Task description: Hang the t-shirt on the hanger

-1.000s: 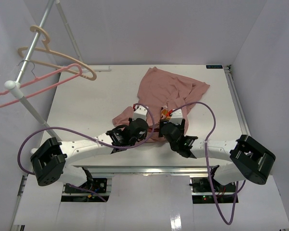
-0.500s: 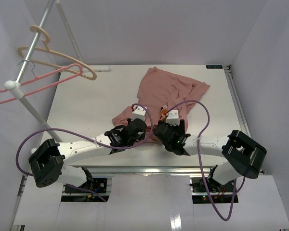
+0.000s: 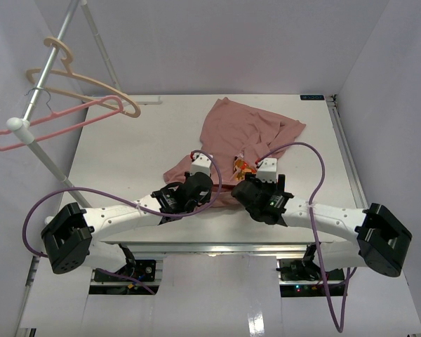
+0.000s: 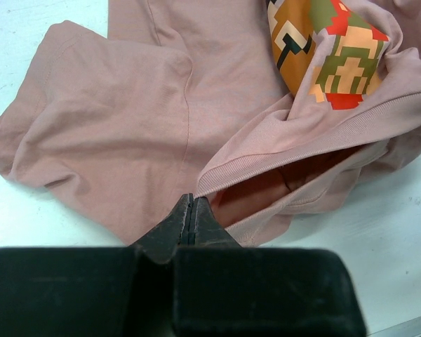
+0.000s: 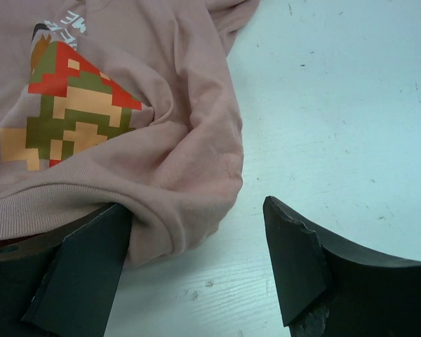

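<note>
The dusty-pink t-shirt (image 3: 245,130) lies crumpled on the white table (image 3: 126,154), its ribbed collar toward the arms. A pixel print in orange, green and red shows near the collar (image 4: 323,49) (image 5: 70,105). My left gripper (image 3: 216,186) is shut, its tips (image 4: 191,201) pinched at the upper collar edge of the t-shirt (image 4: 126,105), which gapes open. My right gripper (image 3: 242,181) is open (image 5: 196,242). Its left finger (image 5: 84,267) sits under a fold of the collar (image 5: 182,189) and its right finger stands over bare table. The thin pink hanger (image 3: 63,125) hangs on the rack at far left.
A thicker beige hanger (image 3: 84,88) hangs above the pink one on a slanted metal rack pole (image 3: 38,84) at the left. White walls enclose the table on three sides. Purple cables loop beside both arms.
The right arm has swung outward to the right and its gripper has shifted slightly right at the collar. The left gripper stays at the collar.
</note>
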